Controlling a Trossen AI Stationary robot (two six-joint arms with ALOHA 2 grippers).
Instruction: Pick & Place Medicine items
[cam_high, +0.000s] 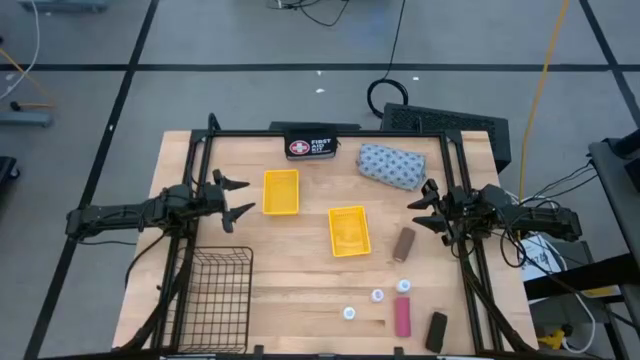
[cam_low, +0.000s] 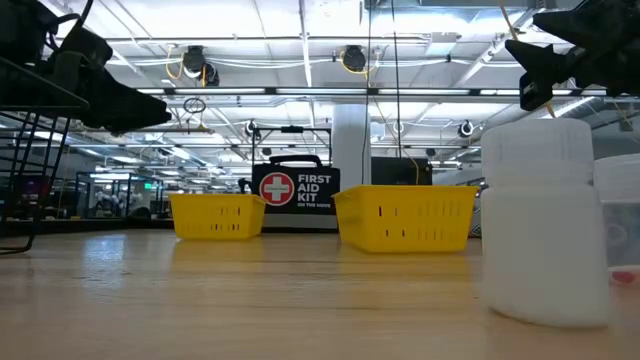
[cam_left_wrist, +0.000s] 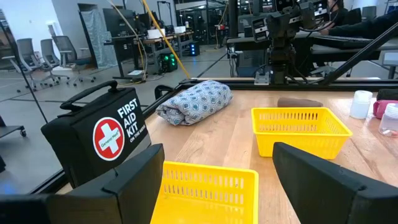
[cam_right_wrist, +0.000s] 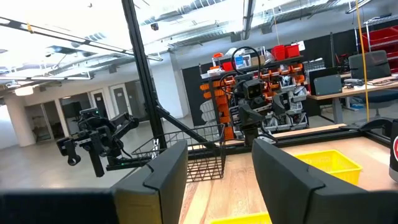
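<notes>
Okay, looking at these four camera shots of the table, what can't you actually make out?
- Three white containers: too small in the high view for labels; one stands large in the low view, blurred.
- Black block: too small for detail in the high view.
- Brown oblong: mostly hidden behind a yellow tray in the left wrist view.
- Pink bar: cut off by the picture's edge there.
</notes>
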